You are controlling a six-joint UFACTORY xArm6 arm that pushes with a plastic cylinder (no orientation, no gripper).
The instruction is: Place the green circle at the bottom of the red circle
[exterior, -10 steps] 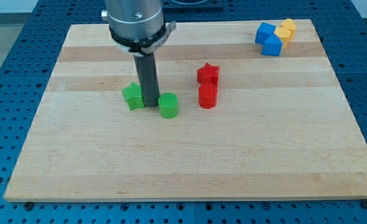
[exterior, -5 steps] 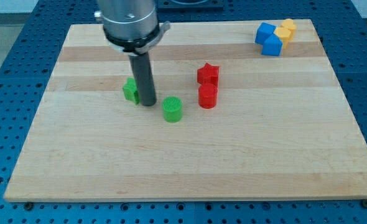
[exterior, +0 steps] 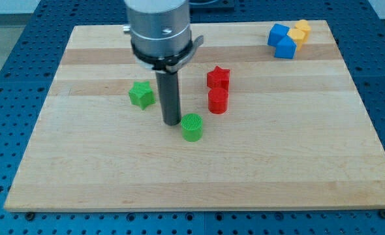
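Spanning most of the view, the wooden board [exterior: 199, 176] lies on a blue perforated table [exterior: 10, 78]. The arm's grey cylindrical housing [exterior: 158, 29] comes down from the view's top, and a straight dark rod [exterior: 170, 94] drops from it to the board. The arm carries no pincer, so nothing is clenched or released; it only presses with my tip [exterior: 173, 123], which rests on the wood.

The green circle [exterior: 192, 126] sits just to the view's right of my tip, touching it or nearly so, and slightly lower in the view. The red circle [exterior: 218, 100] lies up and to the right of the green circle, near but apart. The red star [exterior: 218, 78] is just above the red circle, the two touching or almost touching. The green star [exterior: 141, 94] lies to the view's left of the rod, apart from it.

Near the board's top right corner two blue blocks [exterior: 282, 40] and two yellow blocks [exterior: 300, 31] huddle together, well apart from everything else.
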